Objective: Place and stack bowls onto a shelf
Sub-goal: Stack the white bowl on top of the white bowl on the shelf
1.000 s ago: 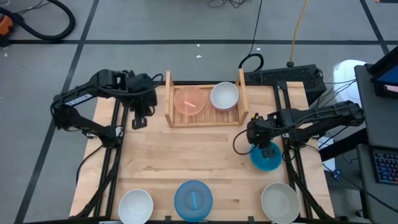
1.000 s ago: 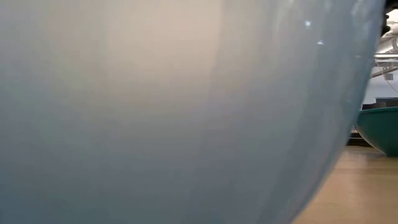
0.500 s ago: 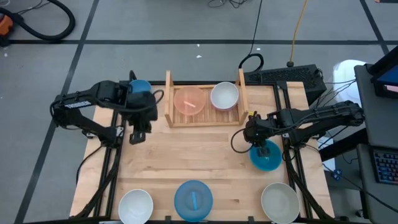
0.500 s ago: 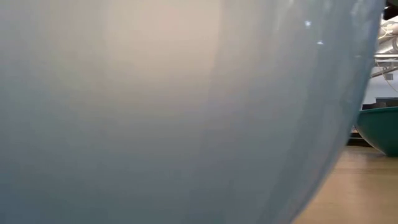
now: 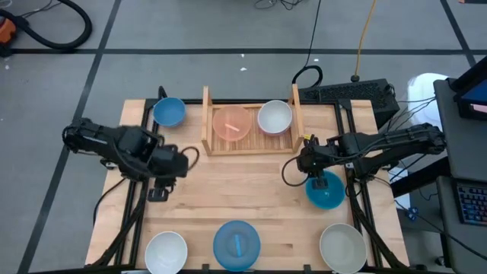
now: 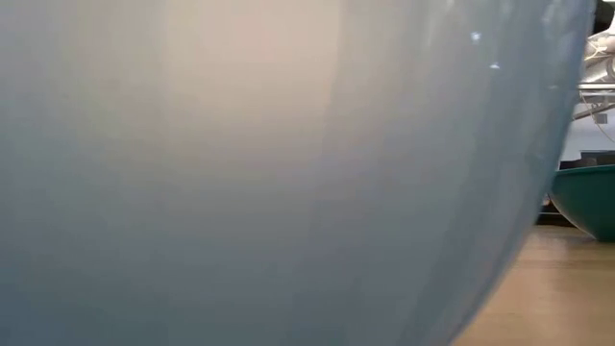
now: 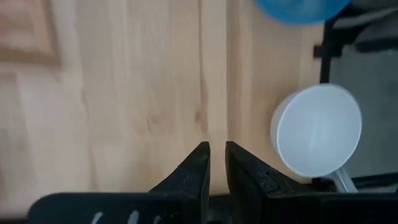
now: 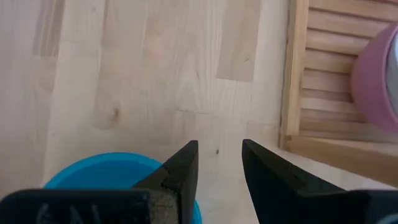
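The shelf (image 5: pixel 249 144) stands at the table's far middle, with a peach bowl (image 5: pixel 230 123) and a white bowl (image 5: pixel 274 117) resting on its slats. A blue bowl (image 5: pixel 169 111) sits on the table at the far left. My left gripper (image 5: pixel 157 194) points down over bare wood on the left side, its fingers (image 7: pixel 217 158) a narrow gap apart with nothing between them. My right gripper (image 5: pixel 304 161) stands open over the table between the shelf's right board (image 8: pixel 292 93) and a teal-blue bowl (image 5: pixel 325 190), which lies just behind its fingers (image 8: pixel 118 180).
Along the near edge stand a white bowl (image 5: pixel 166 251), a blue bowl (image 5: pixel 237 243) and a grey-beige bowl (image 5: pixel 342 247). The low view is almost filled by a pale bowl wall (image 6: pixel 269 173), with a teal bowl (image 6: pixel 588 200) at its right. Bare wood lies mid-table.
My left gripper has swung from the far left corner toward the table's near edge and sunk a little, uncovering the blue bowl that stays at the far left. My right gripper has tipped slightly toward the shelf while its arm kept its place.
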